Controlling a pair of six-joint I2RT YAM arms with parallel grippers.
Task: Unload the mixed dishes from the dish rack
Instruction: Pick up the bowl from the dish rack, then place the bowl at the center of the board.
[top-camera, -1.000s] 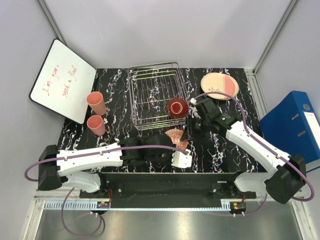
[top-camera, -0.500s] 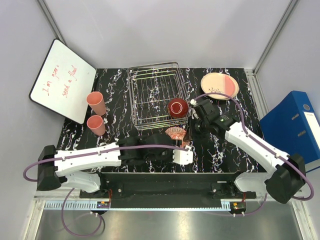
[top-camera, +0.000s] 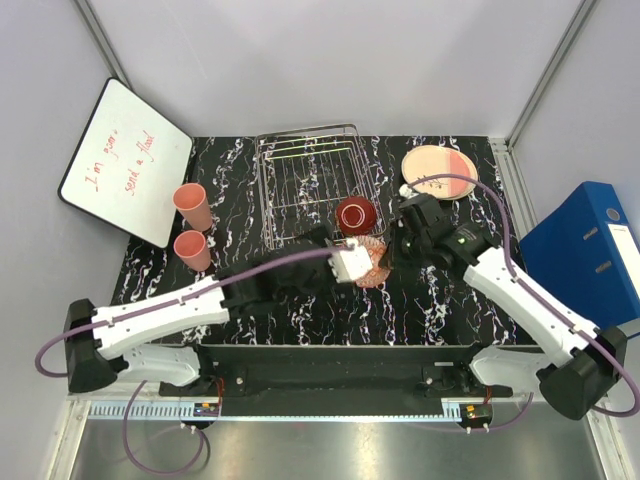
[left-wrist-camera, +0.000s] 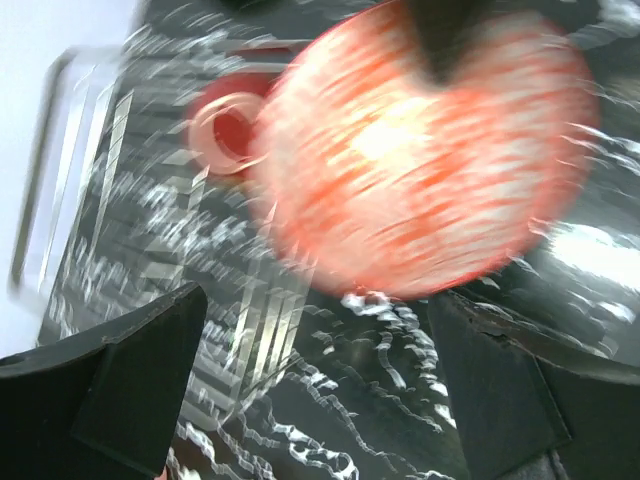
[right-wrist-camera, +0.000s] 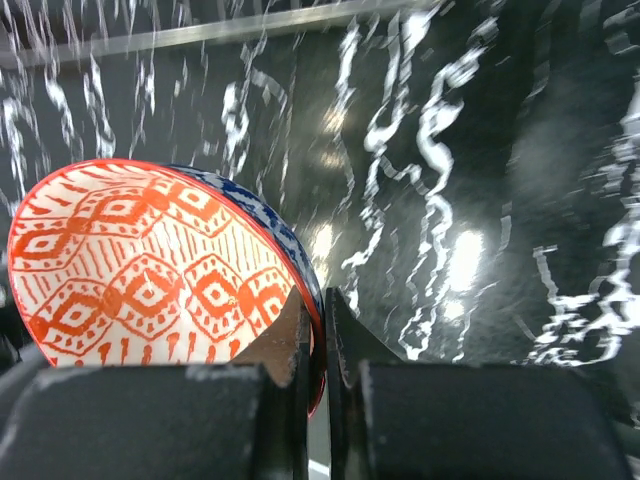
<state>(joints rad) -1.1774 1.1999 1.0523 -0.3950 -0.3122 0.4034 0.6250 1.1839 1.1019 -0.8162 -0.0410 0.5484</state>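
While your right hand (right-wrist-camera: 320, 318) grips the patterned bowl (right-wrist-camera: 150, 270) by its rim and your left hand (left-wrist-camera: 315, 320) stands released, carry it level onto the table (top-camera: 420, 310).

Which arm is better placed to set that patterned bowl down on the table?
Right: the right pincer is clamped on the patterned bowl at its rim; the left pincer stands wide open, holding nothing.

Lab booth, white panels (top-camera: 330, 60), whiteboard (top-camera: 125, 160), blue binder (top-camera: 590, 255)
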